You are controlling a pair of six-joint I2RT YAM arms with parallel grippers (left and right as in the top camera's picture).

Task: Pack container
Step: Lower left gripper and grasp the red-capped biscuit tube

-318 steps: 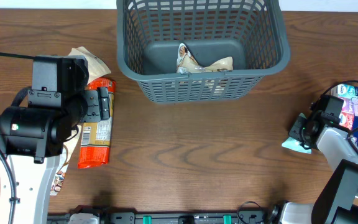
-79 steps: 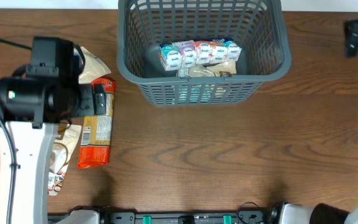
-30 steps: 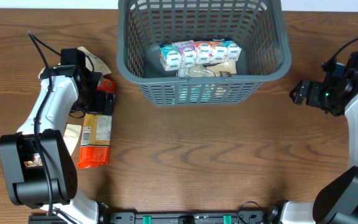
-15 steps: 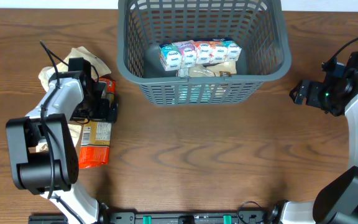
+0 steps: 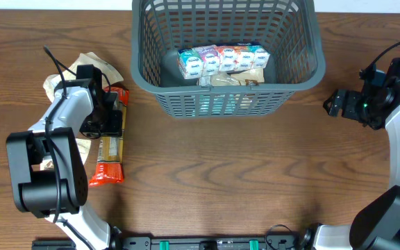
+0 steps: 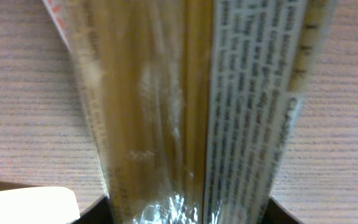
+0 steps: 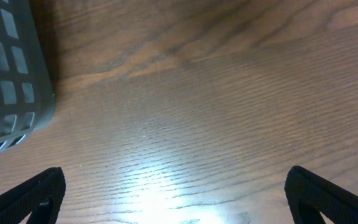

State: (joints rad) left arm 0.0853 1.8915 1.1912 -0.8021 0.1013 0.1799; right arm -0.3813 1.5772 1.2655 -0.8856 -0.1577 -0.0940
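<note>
The container [image 5: 139, 66], a dark grey lattice basket, stands at the table's back middle, and its corner shows in the right wrist view [image 7: 8, 93]. In it lie a row of small colourful packs [image 5: 222, 58] and a beige packet [image 5: 236, 78]. To its left a long orange and clear packet [image 5: 108, 156] lies on the table. My left gripper [image 5: 110, 119] is shut on its upper part. From the left wrist, the packet [image 6: 191, 112] fills the gap between the jaws of the left gripper [image 6: 188, 214]. My right gripper [image 5: 334, 104] hangs open over bare wood to the right of the container, nothing between the fingers [image 7: 30, 196].
Crumpled beige snack packets [image 5: 92, 69] lie behind the left gripper, and another [image 5: 80, 149] lies partly under the left arm. A white corner [image 6: 27, 205] shows beside the left jaw. The wooden table [image 5: 242, 180] extends in front of the container.
My left jaws have closed on the orange packet, which now looks pinched narrower. The left arm has stayed in place. The right arm has not moved.
</note>
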